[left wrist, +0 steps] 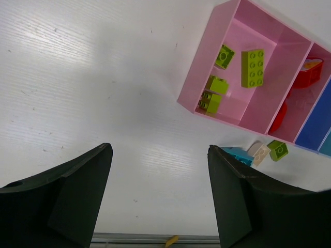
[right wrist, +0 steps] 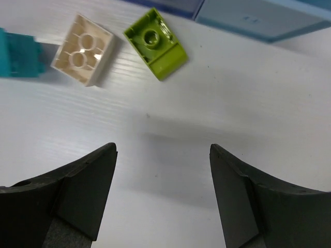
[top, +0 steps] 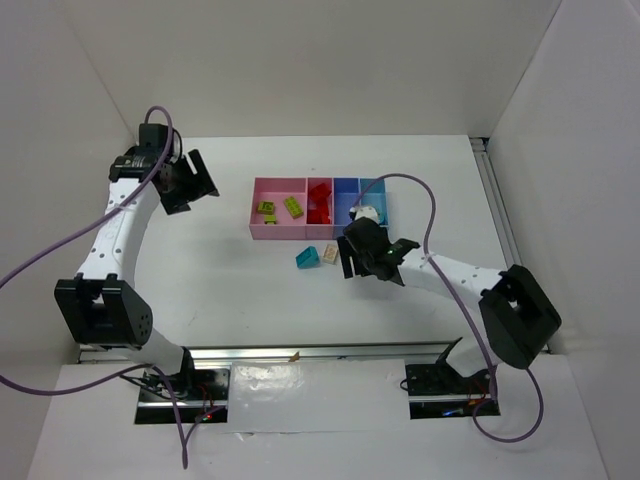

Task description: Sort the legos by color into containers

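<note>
The joined containers [top: 257, 233] stand mid-table. The wide pink bin [left wrist: 202, 58] holds several lime green legos [left wrist: 252, 67]. The narrow pink bin holds red pieces [left wrist: 307, 72]. On the table in front of the bins lie a cyan brick [right wrist: 19, 53], a cream brick [right wrist: 84, 49] and a lime green brick [right wrist: 156, 43]. My right gripper [right wrist: 162, 147] is open and empty, just short of these three bricks; it also shows in the top view [top: 358, 245]. My left gripper [left wrist: 159, 149] is open and empty, left of the bins.
The cyan brick [top: 308, 258] and the cream brick [top: 330, 253] also show in the top view; the loose green one is hidden there under my right gripper. White walls enclose the table on the left, back and right. A metal rail [top: 320, 352] runs along the near edge.
</note>
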You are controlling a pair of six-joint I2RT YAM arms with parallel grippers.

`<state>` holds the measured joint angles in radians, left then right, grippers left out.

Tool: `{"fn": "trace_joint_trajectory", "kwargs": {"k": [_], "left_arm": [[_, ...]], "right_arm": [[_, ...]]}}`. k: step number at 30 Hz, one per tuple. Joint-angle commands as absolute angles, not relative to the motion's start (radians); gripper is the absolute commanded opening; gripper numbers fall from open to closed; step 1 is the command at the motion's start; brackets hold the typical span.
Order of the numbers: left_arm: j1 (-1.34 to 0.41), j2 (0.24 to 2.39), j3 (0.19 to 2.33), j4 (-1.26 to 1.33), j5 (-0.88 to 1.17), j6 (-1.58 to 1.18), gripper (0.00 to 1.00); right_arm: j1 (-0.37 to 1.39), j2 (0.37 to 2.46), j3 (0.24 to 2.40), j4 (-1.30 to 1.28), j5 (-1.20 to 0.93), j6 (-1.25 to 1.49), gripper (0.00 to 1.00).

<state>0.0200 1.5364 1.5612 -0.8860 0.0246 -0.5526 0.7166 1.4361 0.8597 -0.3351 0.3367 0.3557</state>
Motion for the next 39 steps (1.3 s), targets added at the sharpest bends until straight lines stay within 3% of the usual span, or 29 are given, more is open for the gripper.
{"fn": "trace_joint_trajectory", "kwargs": {"k": [1, 11, 21, 25, 32, 35, 39], "left_arm": [[0.005, 1.551, 1.586, -0.868, 0.023, -0.552, 0.85], [-0.014, 1.542, 1.566, -0.868, -0.009, -0.561, 0.85], [-0.032, 1.562, 1.586, -0.868, -0.009, -0.561, 0.85], [-0.032, 1.562, 1.586, -0.868, -0.018, -0.561, 0.85], [-0.032, 1.562, 1.577, -0.868, -0.018, -0.561, 0.85], [-0.032, 1.562, 1.577, -0.868, -0.018, -0.561, 0.85], [-0.032, 1.562, 1.577, -0.868, -0.018, -0.561, 0.85]], "right_arm": [[0.692, 1.488, 0.851, -0.189, 0.364, 0.345, 0.8], [0.589, 1.704, 0.914, -0.04, 0.292, 0.187, 0.79], [0.611, 1.79, 0.992, 0.023, 0.256, 0.167, 0.69], [0.658, 1.79, 1.002, 0.023, 0.256, 0.156, 0.61], [0.692, 1.734, 0.993, -0.058, 0.311, 0.195, 0.31], [0.716, 1.646, 0.992, -0.116, 0.333, 0.216, 0.25], [0.735, 1.545, 1.012, -0.19, 0.345, 0.225, 0.25]]}}
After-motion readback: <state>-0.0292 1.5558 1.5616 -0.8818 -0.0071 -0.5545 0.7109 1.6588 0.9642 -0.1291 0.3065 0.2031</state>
